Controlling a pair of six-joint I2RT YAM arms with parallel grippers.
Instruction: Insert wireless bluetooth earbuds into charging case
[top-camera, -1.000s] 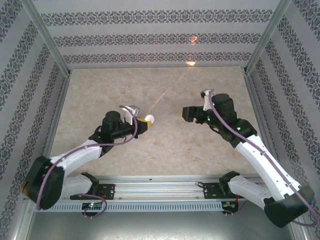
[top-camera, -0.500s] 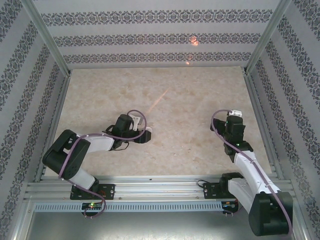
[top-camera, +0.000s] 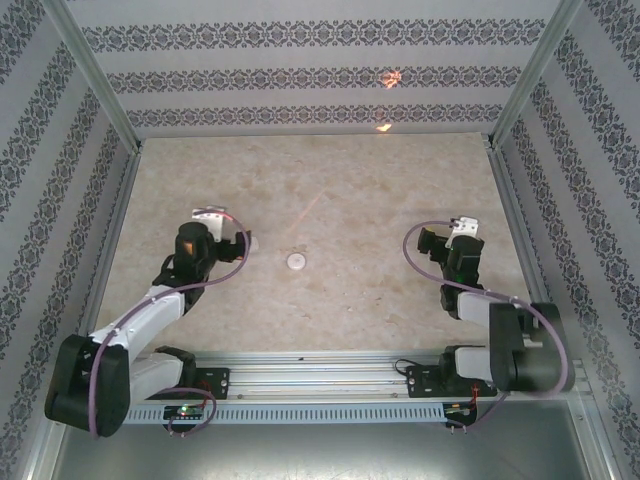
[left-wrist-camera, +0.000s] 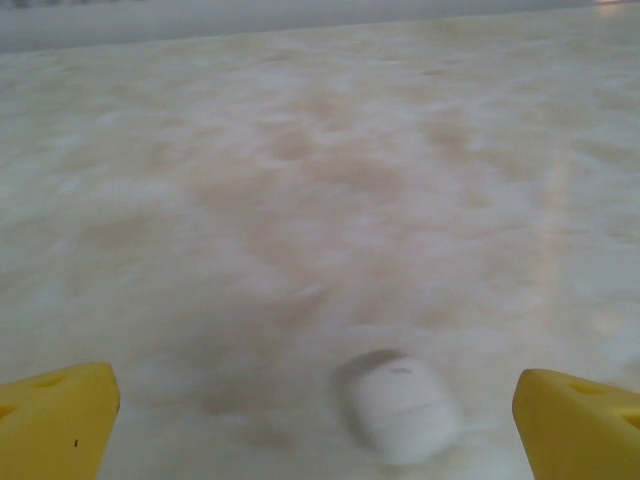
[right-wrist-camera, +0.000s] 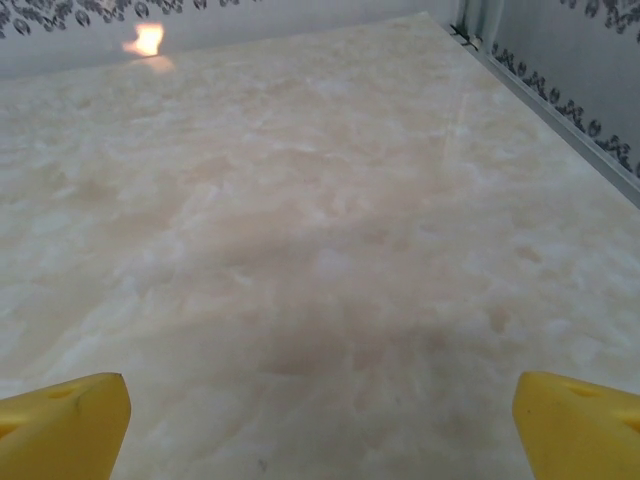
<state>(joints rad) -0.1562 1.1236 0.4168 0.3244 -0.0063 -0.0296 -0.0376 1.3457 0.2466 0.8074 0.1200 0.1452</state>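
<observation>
The charging case (top-camera: 297, 261) is a small white pebble lying by itself on the marble table, lid shut. In the left wrist view the case (left-wrist-camera: 405, 408) lies a little ahead of my yellow fingertips (left-wrist-camera: 55, 422), right of the middle, touching neither. My left gripper (top-camera: 247, 243) is open, just left of the case and pointing at it. My right gripper (top-camera: 422, 243) is open over bare table at the right, with nothing between its yellow fingertips (right-wrist-camera: 580, 425). The earbuds are out of view.
Patterned walls and metal frame posts (top-camera: 100, 85) close in the table on three sides. The right wall's foot (right-wrist-camera: 560, 100) runs close by the right gripper. An aluminium rail (top-camera: 320, 365) with both arm bases runs along the near edge.
My left gripper has opened, let go of the case and drawn back to the left; the case now lies on the table. The right arm has folded back toward its base.
</observation>
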